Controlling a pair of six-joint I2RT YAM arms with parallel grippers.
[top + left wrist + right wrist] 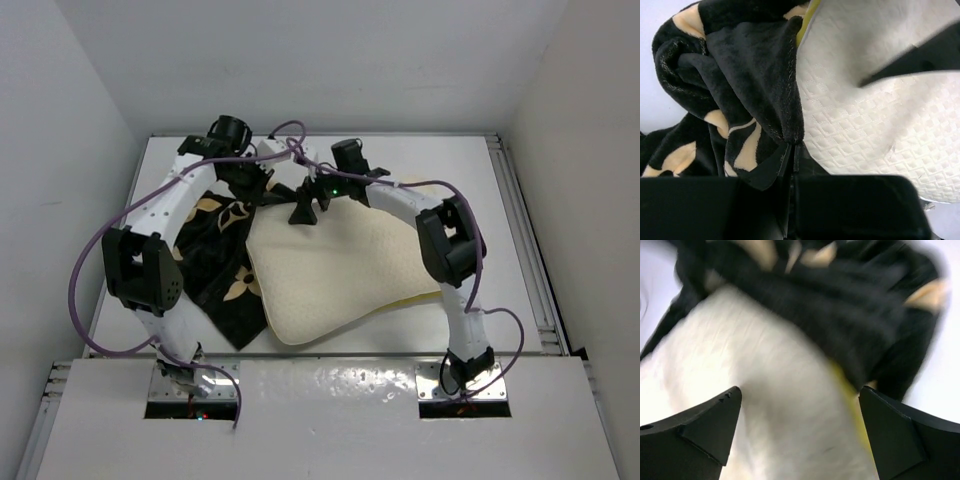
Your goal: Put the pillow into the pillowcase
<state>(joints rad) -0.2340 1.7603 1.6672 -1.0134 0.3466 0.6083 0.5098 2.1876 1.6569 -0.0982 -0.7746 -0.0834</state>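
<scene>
The cream-white pillow [335,270] lies in the middle of the table, and its far left corner sits in the mouth of the black flowered pillowcase [222,255], which is bunched to its left. My left gripper [257,185] is shut on the pillowcase's hem. In the left wrist view the left gripper [791,172] pinches the black pillowcase [740,75] beside the quilted pillow [880,115]. My right gripper [305,205] is open over the pillow's far edge. In the blurred right wrist view the right gripper [800,410] straddles the pillow [765,390] and its yellow band, below the pillowcase [840,305].
The white table [400,160] has side rails and white walls around it. Purple cables [290,135] loop over both arms at the far side. Both arm elbows hang over the table's near half, beside the pillow.
</scene>
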